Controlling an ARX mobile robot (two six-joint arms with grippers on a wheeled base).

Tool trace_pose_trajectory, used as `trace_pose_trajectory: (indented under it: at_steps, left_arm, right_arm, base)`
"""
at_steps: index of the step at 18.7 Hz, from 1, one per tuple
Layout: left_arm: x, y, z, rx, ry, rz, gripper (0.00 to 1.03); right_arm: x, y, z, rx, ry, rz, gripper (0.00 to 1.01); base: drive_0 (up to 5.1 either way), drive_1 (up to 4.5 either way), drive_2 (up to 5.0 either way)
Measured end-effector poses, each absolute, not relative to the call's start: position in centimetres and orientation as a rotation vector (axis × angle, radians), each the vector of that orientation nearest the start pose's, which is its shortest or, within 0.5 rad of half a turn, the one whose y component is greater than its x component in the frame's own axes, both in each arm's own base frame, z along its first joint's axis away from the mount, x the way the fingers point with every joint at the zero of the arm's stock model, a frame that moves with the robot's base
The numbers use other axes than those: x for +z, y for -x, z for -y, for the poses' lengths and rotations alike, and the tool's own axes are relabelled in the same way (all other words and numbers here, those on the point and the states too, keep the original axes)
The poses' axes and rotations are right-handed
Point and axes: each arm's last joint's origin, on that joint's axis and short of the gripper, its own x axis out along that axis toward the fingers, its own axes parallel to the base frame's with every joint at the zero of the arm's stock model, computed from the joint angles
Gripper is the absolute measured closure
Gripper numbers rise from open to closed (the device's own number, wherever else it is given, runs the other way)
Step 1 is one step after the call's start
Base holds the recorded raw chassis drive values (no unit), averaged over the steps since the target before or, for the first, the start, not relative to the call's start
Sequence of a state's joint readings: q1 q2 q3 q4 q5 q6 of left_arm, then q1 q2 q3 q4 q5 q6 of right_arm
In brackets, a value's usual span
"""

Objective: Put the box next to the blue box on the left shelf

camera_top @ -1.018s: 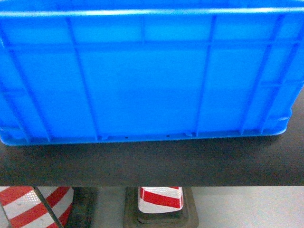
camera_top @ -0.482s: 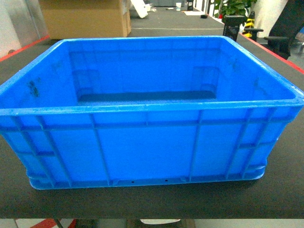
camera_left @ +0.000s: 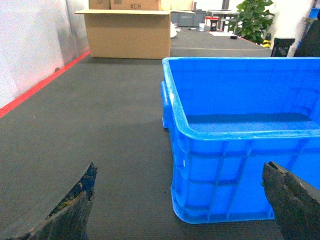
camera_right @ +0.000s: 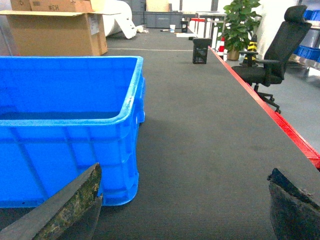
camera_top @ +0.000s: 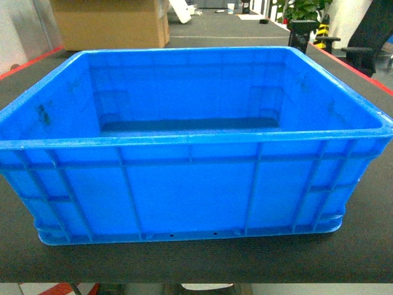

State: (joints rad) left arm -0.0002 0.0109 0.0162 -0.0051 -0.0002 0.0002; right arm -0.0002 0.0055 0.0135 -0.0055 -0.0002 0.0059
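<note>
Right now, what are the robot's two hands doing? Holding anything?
Left gripper: jaws wide open, holding nothing, at the near left corner of the box.
Right gripper: jaws wide open, holding nothing, by its near right corner.

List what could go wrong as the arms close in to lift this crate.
1. Both grippers are open and apart from the blue crate; the left gripper straddles its corner, so its fingers may clip the rim rather than seat.
2. The right gripper faces mostly bare mat, so an uneven grip could tilt the crate.
3. The shelf is only partly in view.
</note>
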Motion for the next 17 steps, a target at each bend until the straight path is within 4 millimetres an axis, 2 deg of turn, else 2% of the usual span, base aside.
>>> trace_pose_trajectory:
  at_steps: [17]
  left_arm:
    - [16.77,-9.74,0.0,0.0,0.0,0.0,0.05]
  right_arm:
    - [16.72,-9.72,0.0,0.0,-0.006,0.002,0.03]
  base:
    - [0.0,0.0,0.0]
